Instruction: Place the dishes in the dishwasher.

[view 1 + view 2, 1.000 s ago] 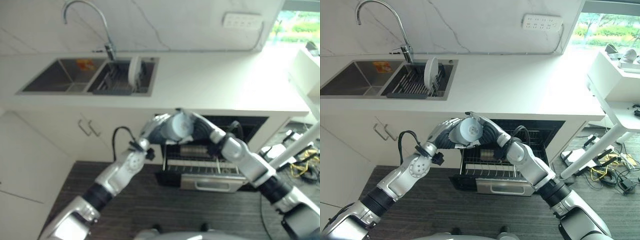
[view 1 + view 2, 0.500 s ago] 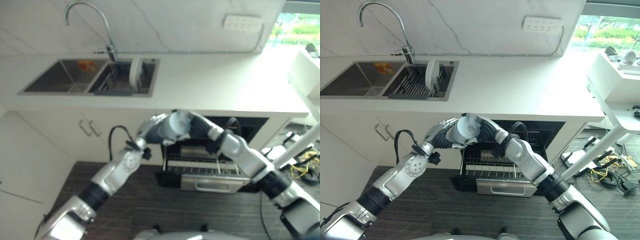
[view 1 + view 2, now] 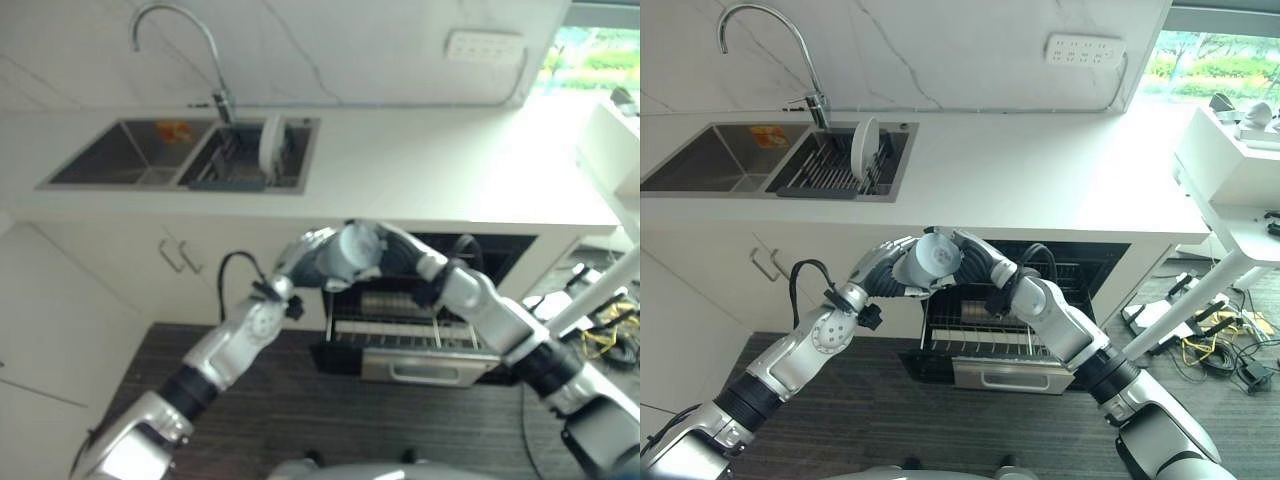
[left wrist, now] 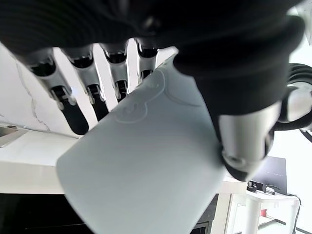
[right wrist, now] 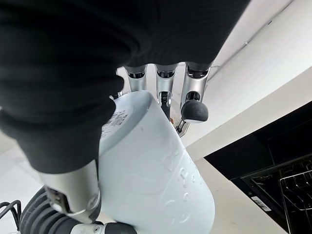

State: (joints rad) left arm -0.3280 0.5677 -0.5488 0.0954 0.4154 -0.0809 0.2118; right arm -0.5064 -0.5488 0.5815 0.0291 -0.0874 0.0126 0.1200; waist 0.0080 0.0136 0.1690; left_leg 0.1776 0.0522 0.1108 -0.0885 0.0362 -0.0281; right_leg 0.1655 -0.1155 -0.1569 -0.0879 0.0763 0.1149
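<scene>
A pale blue cup hangs in the air in front of the counter edge, above the open dishwasher. Both hands hold it. My left hand comes in from the left, with its fingers behind the cup and its thumb curled over the near side. From the right, my right hand wraps the same cup, its fingers on the far side and its thumb against the wall. The pulled-out dishwasher rack lies below the hands. A white plate stands upright in the sink's drying rack.
The white counter runs across the view, with a double sink and a tap at the left. Cabinet doors stand left of the dishwasher. A white table leg and cables are on the floor at the right.
Both hands and the cup have shifted slightly to the left since a second ago. They have stayed almost still over the last half second.
</scene>
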